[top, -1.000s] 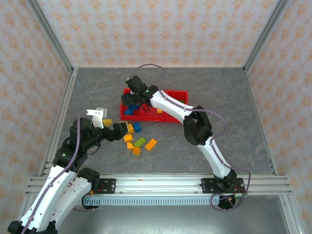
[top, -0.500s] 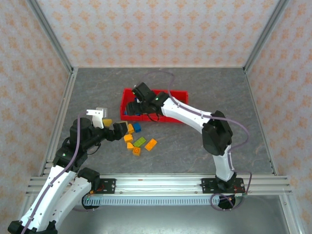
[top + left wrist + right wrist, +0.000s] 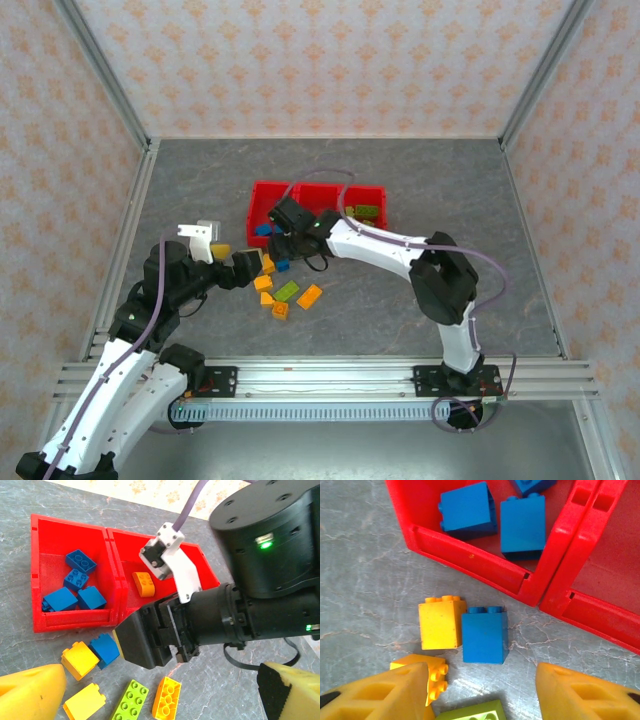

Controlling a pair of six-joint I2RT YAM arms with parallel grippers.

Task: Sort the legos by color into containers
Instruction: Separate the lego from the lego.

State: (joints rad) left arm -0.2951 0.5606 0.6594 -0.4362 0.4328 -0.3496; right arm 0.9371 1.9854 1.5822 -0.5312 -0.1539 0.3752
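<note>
Sorting in progress: my left gripper (image 3: 160,680) hangs released and empty at the left of the loose legos (image 3: 287,291). My right gripper (image 3: 484,677), jaws apart and holding nothing, hovers just short of a blue brick (image 3: 485,636) that lies on the surface (image 3: 365,580) just outside the left bin (image 3: 50,562). That brick touches a yellow brick (image 3: 440,624) on its left. Closing here could, I judge, catch or nudge the yellow one too and carry it into the wrong bin.

Loose on the surface I count one blue, one lime green brick (image 3: 131,700) and about five orange-yellow. Of the three red bins, the left holds four blue bricks (image 3: 75,579), the middle bin (image 3: 125,550) one orange brick (image 3: 144,584), and the right bin (image 3: 366,188) lime pieces too small to count.
</note>
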